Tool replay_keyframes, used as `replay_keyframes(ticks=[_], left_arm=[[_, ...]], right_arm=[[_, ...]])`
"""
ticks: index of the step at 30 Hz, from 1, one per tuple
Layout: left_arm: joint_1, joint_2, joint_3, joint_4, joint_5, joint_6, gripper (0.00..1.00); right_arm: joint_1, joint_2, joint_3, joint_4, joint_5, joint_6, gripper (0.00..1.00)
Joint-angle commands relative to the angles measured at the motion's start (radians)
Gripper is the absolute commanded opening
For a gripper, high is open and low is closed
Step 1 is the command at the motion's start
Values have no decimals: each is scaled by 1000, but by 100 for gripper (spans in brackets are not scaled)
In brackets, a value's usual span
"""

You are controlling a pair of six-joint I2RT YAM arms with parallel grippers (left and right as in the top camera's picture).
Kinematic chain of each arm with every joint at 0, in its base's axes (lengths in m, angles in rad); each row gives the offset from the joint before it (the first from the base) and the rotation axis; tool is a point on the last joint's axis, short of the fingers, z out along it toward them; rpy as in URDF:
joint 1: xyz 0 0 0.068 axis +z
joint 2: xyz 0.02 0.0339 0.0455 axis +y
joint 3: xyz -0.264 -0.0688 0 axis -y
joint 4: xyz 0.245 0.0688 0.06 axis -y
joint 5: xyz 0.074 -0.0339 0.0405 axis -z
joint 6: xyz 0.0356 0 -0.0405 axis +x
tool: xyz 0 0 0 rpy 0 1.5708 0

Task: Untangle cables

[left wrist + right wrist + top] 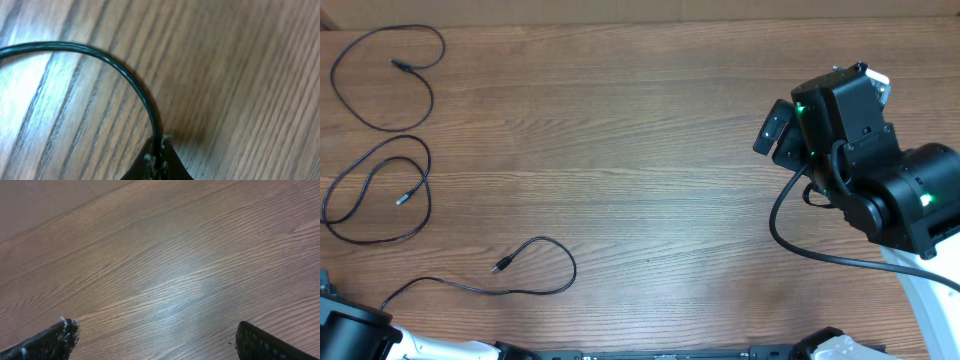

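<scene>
Looking down, we see three thin black cables (404,199) looped apart at the left of the table (650,150). Only the left wrist view shows our left tool (159,150) clenched on one; the right tool (157,339) hangs released.

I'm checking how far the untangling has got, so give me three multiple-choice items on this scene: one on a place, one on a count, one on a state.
1. Where on the table do the thin cables lie?
A) left part B) middle C) right part
2. How many thin cables show in the overhead view?
A) one B) three C) five
3. The left pincer is:
A) wide open B) shut on a cable C) shut on nothing

Answers:
1 A: every loop sits toward the left edge.
2 B: three separate loops show, none crossing another.
3 B: the left wrist view shows a cable pinched between its tips.
</scene>
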Motion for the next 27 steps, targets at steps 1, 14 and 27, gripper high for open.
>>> replay_keyframes(ticks=[1, 14, 27], left_arm=[[-47, 56, -19, -10, 62, 130, 4], [-260, 50, 27, -55, -76, 207, 4], [-258, 46, 175, -299, -247, 188, 8]], right_arm=[[-5, -4, -3, 3, 10, 7, 100], [-5, -4, -3, 3, 10, 7, 100], [-5, -4, -3, 3, 10, 7, 100]])
